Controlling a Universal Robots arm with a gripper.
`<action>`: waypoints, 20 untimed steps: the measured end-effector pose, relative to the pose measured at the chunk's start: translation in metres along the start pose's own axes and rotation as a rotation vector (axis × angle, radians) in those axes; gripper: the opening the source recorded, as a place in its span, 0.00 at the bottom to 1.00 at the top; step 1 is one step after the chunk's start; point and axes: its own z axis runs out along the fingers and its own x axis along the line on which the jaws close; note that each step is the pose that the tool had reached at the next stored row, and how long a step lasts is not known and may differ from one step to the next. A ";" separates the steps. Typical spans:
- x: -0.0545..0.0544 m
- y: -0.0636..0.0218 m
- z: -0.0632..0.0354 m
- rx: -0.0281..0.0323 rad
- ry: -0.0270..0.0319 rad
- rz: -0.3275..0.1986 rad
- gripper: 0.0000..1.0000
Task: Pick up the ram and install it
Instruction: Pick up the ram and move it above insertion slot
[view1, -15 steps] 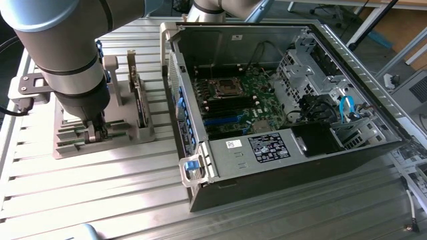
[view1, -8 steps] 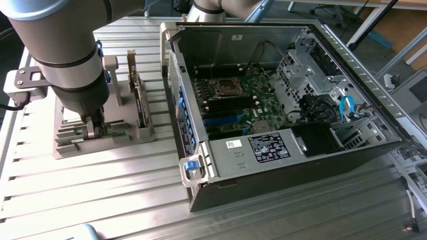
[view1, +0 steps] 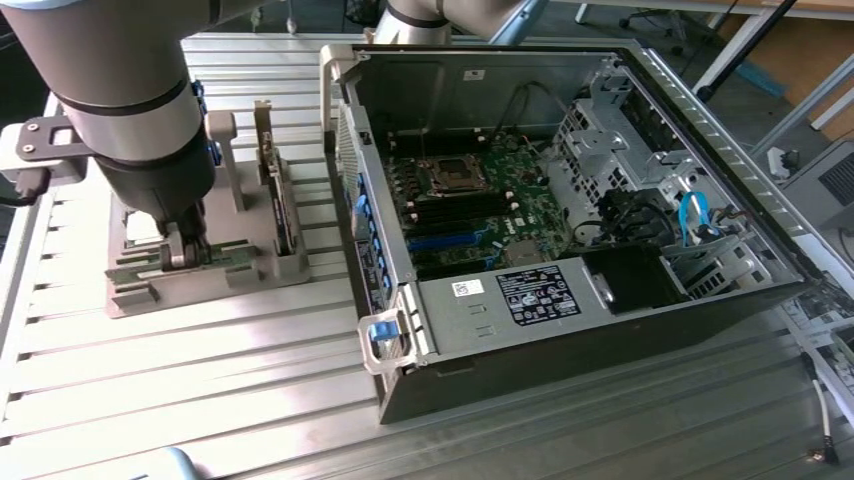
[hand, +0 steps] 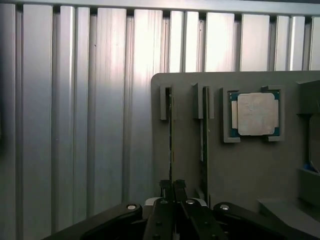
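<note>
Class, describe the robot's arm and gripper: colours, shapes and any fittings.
The arm is a thick silver-grey cylinder with a dark band. A grey bracket sits beside its black wrist section. The gripper has narrow black fingers with silver screws.

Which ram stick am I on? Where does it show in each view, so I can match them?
Exterior view: the thin green ram stick sits in the grey holder tray at the exterior view's left, under the gripper.
Wrist view: edge-on, it runs between the shut jaws, the stick farther from the square silver processor chip.
Shared landmark: the grey holder tray.
</note>
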 end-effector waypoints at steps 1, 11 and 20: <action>0.000 -0.0001 -0.0026 0.0001 0.0000 0.000 0.12; -0.001 -0.0013 -0.0301 0.0001 0.0000 0.000 0.12; -0.001 -0.0025 -0.0537 0.0001 0.0000 0.000 0.12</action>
